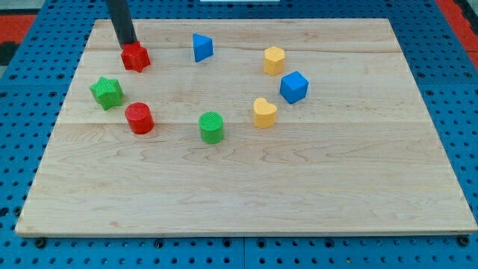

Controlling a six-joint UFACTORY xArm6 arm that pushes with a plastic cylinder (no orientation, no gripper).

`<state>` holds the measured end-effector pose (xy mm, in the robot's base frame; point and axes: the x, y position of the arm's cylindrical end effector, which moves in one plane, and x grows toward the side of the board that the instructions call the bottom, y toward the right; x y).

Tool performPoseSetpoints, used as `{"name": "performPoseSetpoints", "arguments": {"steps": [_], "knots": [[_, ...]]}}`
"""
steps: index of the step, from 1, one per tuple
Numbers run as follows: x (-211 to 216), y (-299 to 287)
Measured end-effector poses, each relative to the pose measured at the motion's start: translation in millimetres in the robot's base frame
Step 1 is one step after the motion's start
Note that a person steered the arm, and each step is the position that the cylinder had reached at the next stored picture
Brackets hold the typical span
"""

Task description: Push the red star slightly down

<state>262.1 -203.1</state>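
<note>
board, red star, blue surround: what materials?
Board: looks like light wood, matte, with visible grain and plank seams. Red star, just below my tip: likely plastic, uniform saturated colour with a slight sheen, possibly 3D-printed. Blue surround: probably a plastic or painted perforated panel, with a regular grid of holes.

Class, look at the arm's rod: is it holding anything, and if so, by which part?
Nothing is held. The rod has no gripper; my tip only meets the upper edge of the red star, placed to push it down the board.
</note>
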Motion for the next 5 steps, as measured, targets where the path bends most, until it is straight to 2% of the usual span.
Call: {"name": "performPoseSetpoints", "arguments": {"steps": [1,3,4,5], "knots": [[-22,0],[-37,-2],[-29,-30],[-3,-2]]}}
